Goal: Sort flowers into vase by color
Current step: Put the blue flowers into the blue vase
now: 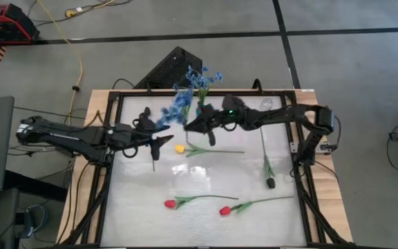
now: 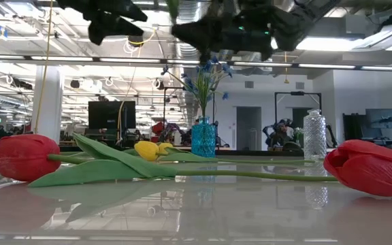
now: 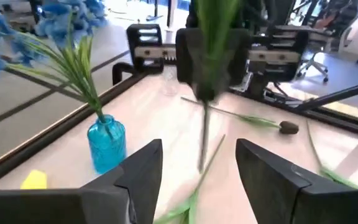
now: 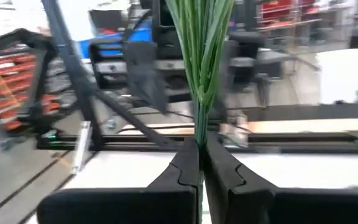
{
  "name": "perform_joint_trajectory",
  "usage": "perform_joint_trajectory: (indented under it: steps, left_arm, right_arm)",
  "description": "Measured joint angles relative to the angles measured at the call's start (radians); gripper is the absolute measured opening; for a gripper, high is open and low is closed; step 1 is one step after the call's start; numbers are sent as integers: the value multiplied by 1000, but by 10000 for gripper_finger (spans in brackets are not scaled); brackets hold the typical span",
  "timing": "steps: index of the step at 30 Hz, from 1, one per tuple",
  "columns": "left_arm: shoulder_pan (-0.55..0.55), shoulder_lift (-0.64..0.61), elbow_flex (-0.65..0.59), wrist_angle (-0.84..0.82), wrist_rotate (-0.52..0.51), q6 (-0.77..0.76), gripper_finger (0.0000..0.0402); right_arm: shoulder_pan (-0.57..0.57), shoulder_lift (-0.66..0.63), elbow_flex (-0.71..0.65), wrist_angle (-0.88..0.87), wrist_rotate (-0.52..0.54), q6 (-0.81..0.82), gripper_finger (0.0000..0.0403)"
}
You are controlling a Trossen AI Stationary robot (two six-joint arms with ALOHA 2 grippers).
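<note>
My right gripper (image 4: pixel 199 154) is shut on a blue spray (image 1: pixel 177 106) above the table's far middle, next to the blue vase (image 1: pixel 202 106), which holds other blue sprays by their stems. My left gripper (image 3: pixel 197 165) is open and hovers just left of it, facing the held stem (image 3: pixel 204 134). A yellow tulip (image 1: pixel 179 148), two red tulips (image 1: pixel 169 204) (image 1: pixel 224 210) and a dark bud (image 1: pixel 270 182) lie flat on the table. A clear vase (image 1: pixel 267 104) stands at the far right. My right gripper pinches the blue spray's green stem (image 4: pixel 198 134) between its two fingers, just below where the narrow leaves fan out. The spray is lifted clear of the table. Its leaves rise beyond the fingers and its bare lower stem (image 3: pixel 202 149) hangs below them.
The table has a black raised frame (image 1: pixel 302 200) around a glossy white top. The yellow tulip's stem (image 1: pixel 216 151) lies just below both grippers. Bare tabletop lies at the near left. Cables and a dark case sit on the floor beyond the far edge.
</note>
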Motion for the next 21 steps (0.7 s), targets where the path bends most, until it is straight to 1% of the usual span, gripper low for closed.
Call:
perform_joint_trajectory:
  steps: [3, 5, 8, 11, 13, 14, 18, 21]
  left_arm:
    - [0, -52, -1, -99, -1, -16, 194]
    - [0, -80, 1, -160, -13, -28, 195]
    - [0, -101, 0, -227, -69, -35, 195]
    - [0, -106, -20, -227, -144, -35, 195]
    - [0, -99, -50, -184, -167, -31, 195]
    - [0, -92, -72, -148, -169, -26, 195]
    - [0, -62, -175, 5, -142, -24, 195]
    - [0, -46, -235, 74, -131, -59, 195]
  right_arm:
    - [-49, -89, -102, 9, 75, -21, 29]
    - [-79, -147, -179, 54, 134, -22, 29]
    - [-120, -215, -296, 151, 212, 1, 29]
    - [-134, -236, -383, 256, 339, -5, 29]
    - [-132, -223, -411, 309, 411, -36, 29]
    - [-127, -208, -417, 335, 428, -41, 29]
    - [-104, -110, -423, 466, 438, -71, 29]
    - [-94, -24, -411, 607, 511, -101, 29]
